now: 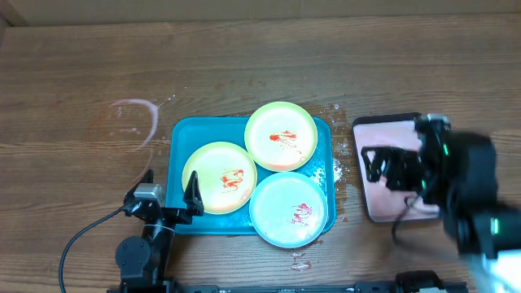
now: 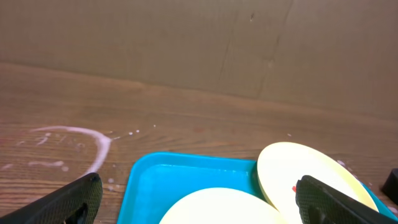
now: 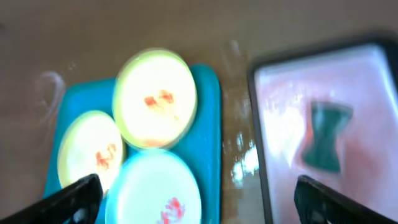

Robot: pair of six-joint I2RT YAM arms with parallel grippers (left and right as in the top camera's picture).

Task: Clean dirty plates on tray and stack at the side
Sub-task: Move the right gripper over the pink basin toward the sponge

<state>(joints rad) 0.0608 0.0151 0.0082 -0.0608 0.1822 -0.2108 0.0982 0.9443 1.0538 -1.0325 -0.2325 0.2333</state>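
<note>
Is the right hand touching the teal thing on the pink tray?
Apart. The right wrist view shows the right hand high above the teal thing on the pink tray.

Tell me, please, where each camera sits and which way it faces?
Overhead: above the table, looking down on the tray, three plates and pink tray; left gripper and right gripper show.
Left wrist: low by the tray's corner, facing across it toward the wall; own open fingertips frame it.
Right wrist: raised, blurred, looking down on both trays; own fingertips show.
Shared: all see the tray.
</note>
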